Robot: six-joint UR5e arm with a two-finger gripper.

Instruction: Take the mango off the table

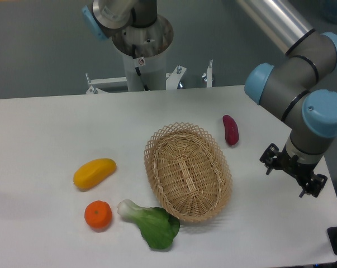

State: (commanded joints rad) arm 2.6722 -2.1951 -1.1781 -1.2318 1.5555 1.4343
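Arm bent over table's (56, 128) right edge, tool (293, 170) well apart from mango (94, 172).

Behind the work surface we see a plain grey floor (39, 44) stretching to the top edge, evenly lit, with no hard shadows. A white metal bracket frame (109, 82) with bolts stands at the far edge. We make out a blue object (335, 10), cut off, top right.

We see a grey arm (302, 67) with light-blue joint caps, a silver tube link, a white base column with a black cable, and a black gripper (293, 170).
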